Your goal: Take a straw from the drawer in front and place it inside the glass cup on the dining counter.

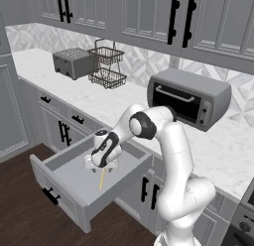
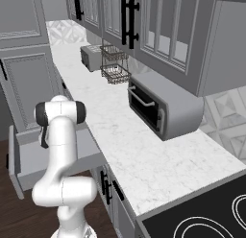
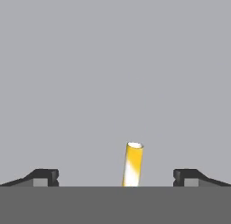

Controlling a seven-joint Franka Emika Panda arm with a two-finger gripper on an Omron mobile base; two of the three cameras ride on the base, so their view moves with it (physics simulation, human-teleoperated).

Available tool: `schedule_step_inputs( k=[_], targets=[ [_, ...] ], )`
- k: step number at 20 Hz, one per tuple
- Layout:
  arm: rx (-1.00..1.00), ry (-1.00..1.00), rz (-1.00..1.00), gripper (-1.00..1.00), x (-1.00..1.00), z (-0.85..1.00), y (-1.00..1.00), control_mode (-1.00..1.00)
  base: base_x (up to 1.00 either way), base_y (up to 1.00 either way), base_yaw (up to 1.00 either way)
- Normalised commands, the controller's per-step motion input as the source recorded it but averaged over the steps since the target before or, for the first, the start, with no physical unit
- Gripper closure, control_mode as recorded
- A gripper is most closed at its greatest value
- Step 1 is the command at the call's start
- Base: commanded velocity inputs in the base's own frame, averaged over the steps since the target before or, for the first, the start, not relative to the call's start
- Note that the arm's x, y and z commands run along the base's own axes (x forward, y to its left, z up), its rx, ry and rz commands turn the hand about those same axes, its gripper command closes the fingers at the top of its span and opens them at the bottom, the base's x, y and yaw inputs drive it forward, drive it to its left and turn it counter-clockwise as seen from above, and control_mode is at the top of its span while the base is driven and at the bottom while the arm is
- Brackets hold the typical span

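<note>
Hovering over the open wide grey box drawer (image 1: pixel 74 183), fingers spread wide, holding nothing.

Thin yellow straw (image 1: pixel 101 179) lying on drawer floor between the fingertips of two-finger gripper (image 3: pixel 115 177); could roll, tip or slip sideways if closed off-centre, being so thin and light.

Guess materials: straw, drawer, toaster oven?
Straw: likely plastic, glossy yellow with a white highlight. Drawer: looks like painted wood, matte grey, panelled front, black bar handle. Toaster oven: seemingly metal, smooth grey shell, dark door.
</note>
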Motion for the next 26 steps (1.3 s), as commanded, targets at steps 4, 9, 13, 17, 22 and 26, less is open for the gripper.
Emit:
schedule_step_inputs(
  k=[4, 9, 13, 17, 22, 26],
  targets=[
    [0.0, 0.0, -0.02, 1.0, 0.0, -0.34, 0.0, -1.0, 0.0, 0.0, 0.0],
    [0.0, 0.0, -0.03, 1.0, 0.0, -0.3, 0.0, -1.0, 0.0, 0.0, 0.0],
    [0.0, 0.0, -0.02, 1.0, 0.0, -0.26, 0.0, -1.0, 0.0, 0.0, 0.0],
    [0.0, 0.0, -0.02, 1.0, 0.0, -0.19, 0.0, -1.0, 0.0, 0.0, 0.0],
    [0.0, 0.0, 0.0, 1.0, 0.0, -0.1, 0.02, -1.0, 0.0, 0.0, 0.0],
    [0.0, 0.0, 0.0, 1.0, -0.01, 0.0, 0.04, -1.0, 0.0, 0.0, 0.0]
  ],
)
